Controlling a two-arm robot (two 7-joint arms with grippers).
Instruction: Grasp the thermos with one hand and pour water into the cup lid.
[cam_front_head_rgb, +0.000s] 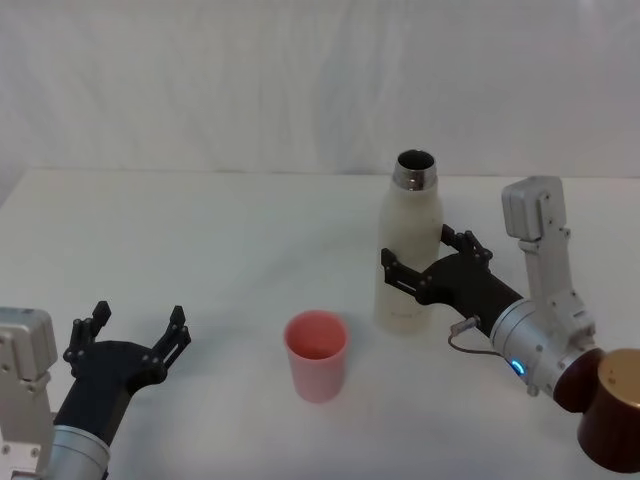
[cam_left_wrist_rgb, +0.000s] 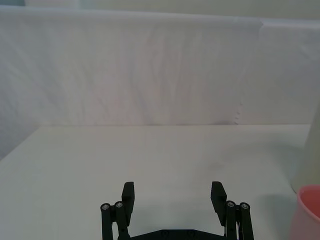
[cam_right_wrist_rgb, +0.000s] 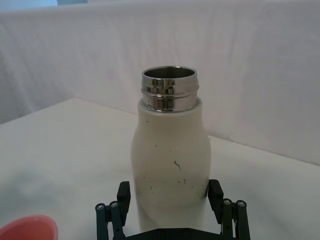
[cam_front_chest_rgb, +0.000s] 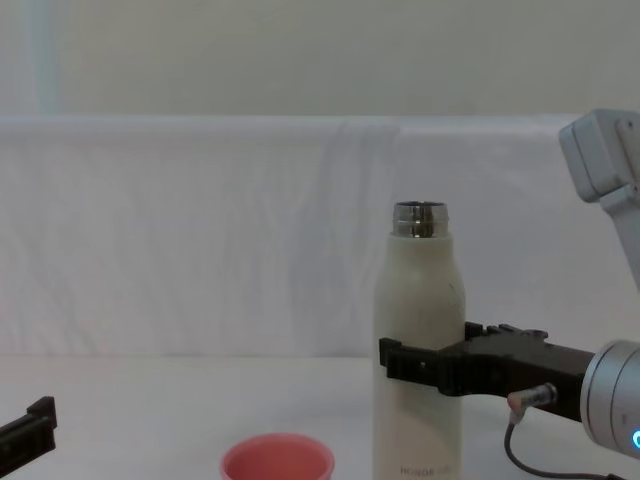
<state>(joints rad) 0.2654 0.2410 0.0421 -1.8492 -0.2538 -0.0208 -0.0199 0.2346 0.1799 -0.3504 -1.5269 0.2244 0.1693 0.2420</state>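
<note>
Thermos (cam_front_head_rgb: 408, 250) upright, uncapped, betw right tool (cam_front_head_rgb: 420, 262) fingers; cup lid (cam_front_head_rgb: 316, 354) empty

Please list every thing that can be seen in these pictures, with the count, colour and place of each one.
thermos: one, cream-white with an open shiny steel neck, upright on the table's right half, between the right tool's fingers.
cup lid: one, pink, upright on the table, left of the thermos and nearer the robot.
table: one, white, under everything.
backdrop cloth: one, white, behind the table.
left tool: one, black, open, low over the table's near left part, holding nothing.
right tool: one, black, fingers on either side of the thermos's lower body; whether they press it is unclear.
</note>
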